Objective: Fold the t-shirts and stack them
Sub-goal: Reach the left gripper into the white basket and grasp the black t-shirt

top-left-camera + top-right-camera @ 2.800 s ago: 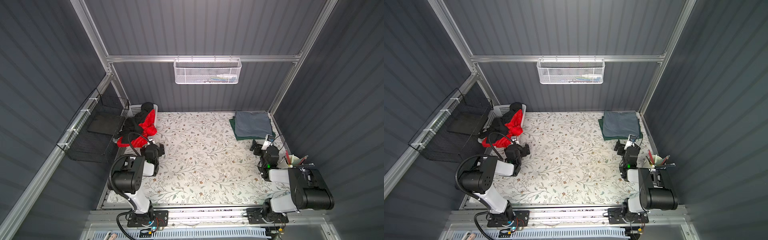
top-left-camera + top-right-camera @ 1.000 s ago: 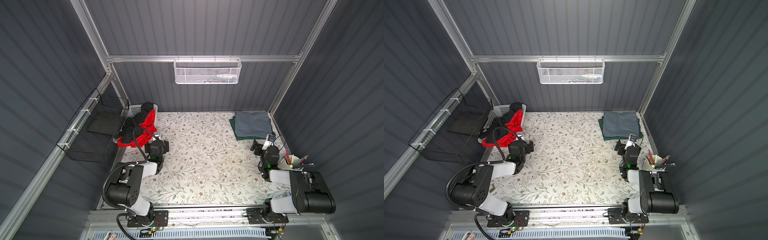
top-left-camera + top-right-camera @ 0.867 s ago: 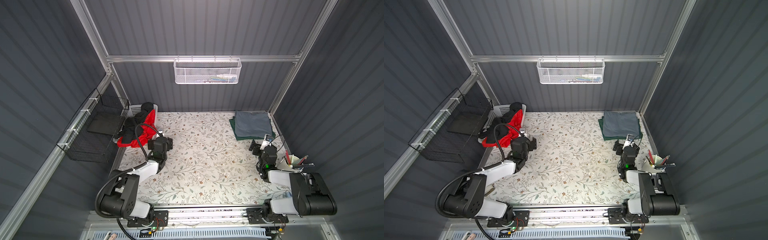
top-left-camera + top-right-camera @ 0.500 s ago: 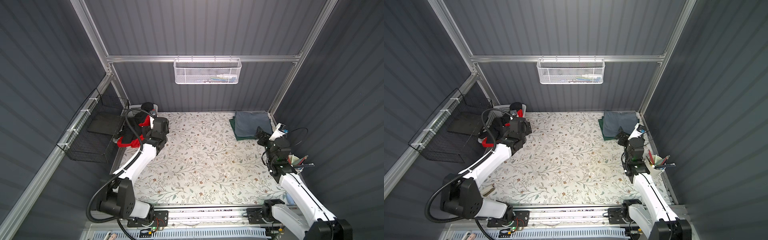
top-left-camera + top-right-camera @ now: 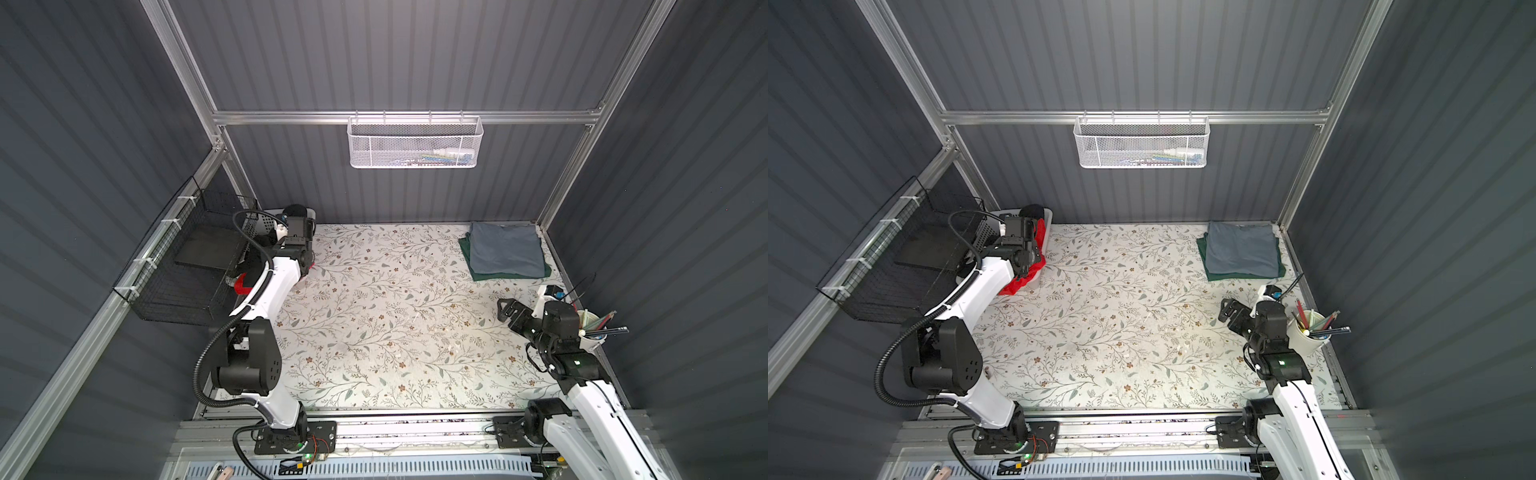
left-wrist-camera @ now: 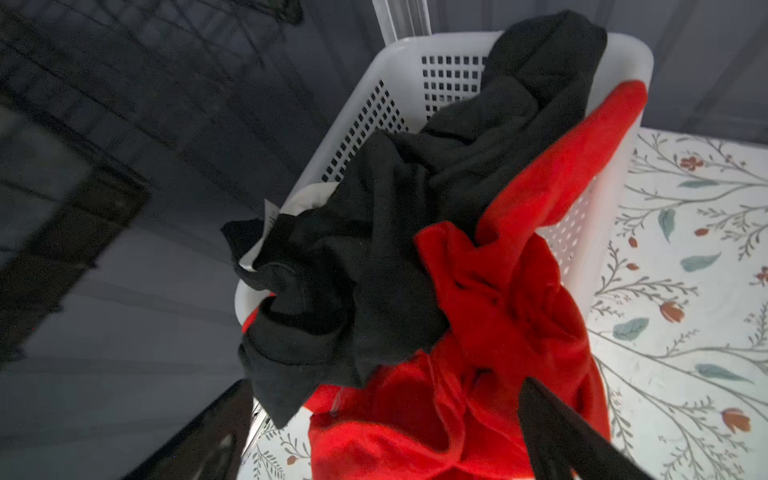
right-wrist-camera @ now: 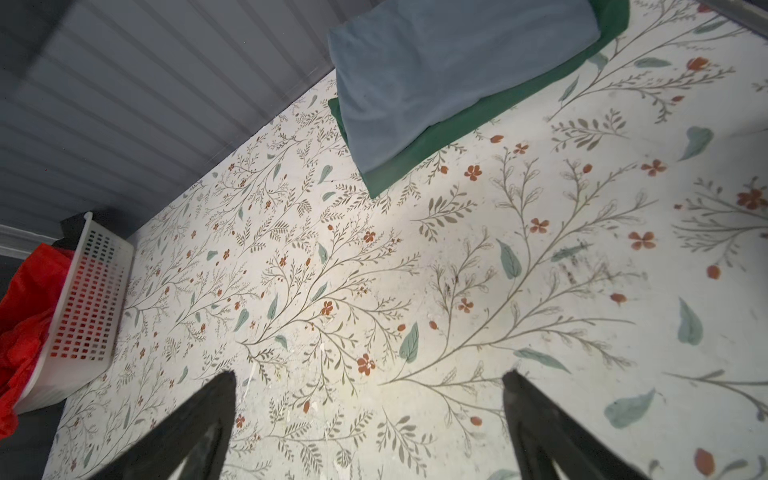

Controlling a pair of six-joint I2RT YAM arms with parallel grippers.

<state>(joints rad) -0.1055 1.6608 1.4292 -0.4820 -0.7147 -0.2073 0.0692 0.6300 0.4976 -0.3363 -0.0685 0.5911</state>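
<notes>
1. My left end effector: jaws spread wide, nothing gripped, poised over the white perforated basket at the far left corner of the surface.
2. Black t-shirt: crumpled, heaped in the basket, one end draped over its far rim.
3. Red t-shirt: bright, bunched beside the black one, spilling over the basket's rim.
4. Slate blue-grey t-shirt: folded flat, lying on the folded dark green t-shirt in the far right corner. Green shows only as a border.
5. My right end effector: jaws wide, empty, above bare surface, near the stack but apart.
</notes>
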